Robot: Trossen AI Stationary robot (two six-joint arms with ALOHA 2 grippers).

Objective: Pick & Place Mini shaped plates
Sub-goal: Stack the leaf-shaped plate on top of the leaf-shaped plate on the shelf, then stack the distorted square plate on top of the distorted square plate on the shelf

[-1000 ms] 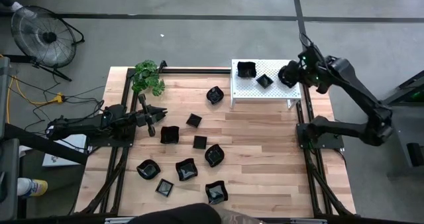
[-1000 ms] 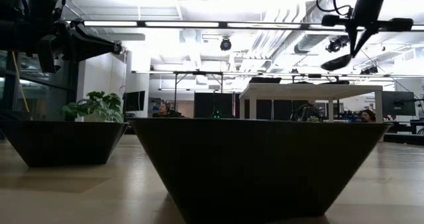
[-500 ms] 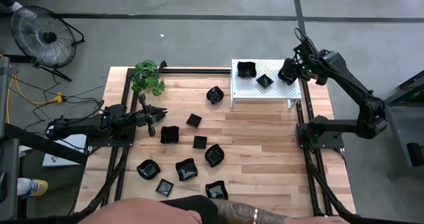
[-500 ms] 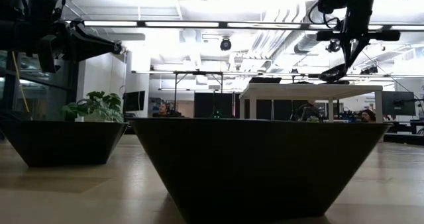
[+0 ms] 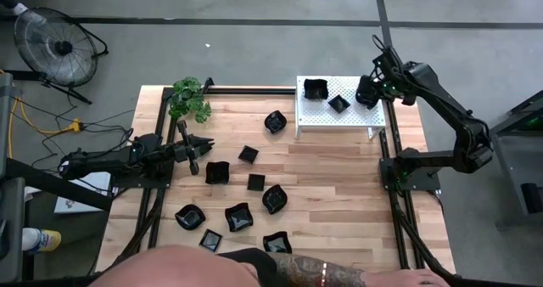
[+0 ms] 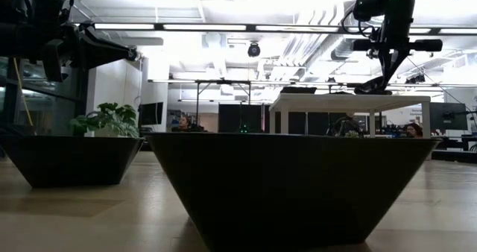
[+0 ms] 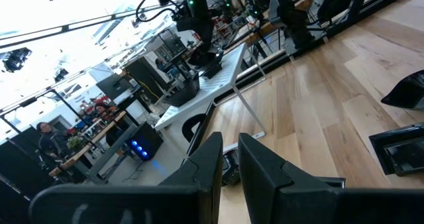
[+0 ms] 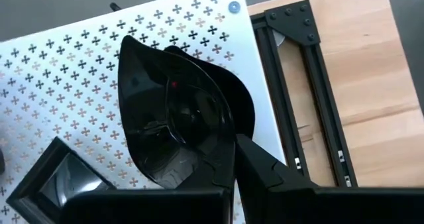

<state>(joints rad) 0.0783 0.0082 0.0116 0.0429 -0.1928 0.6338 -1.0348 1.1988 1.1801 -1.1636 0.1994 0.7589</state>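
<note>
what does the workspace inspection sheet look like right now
surface: wood table, white rack at its far right
job's things: three plates on rack, a fourth in the right tool above it; nine on the table
clutter: plant
grippers: right tool shut on plate; left tool parked at left edge, empty
cables: yellow cord on floor
surroundings: fan; a person's arm at near edge
</note>
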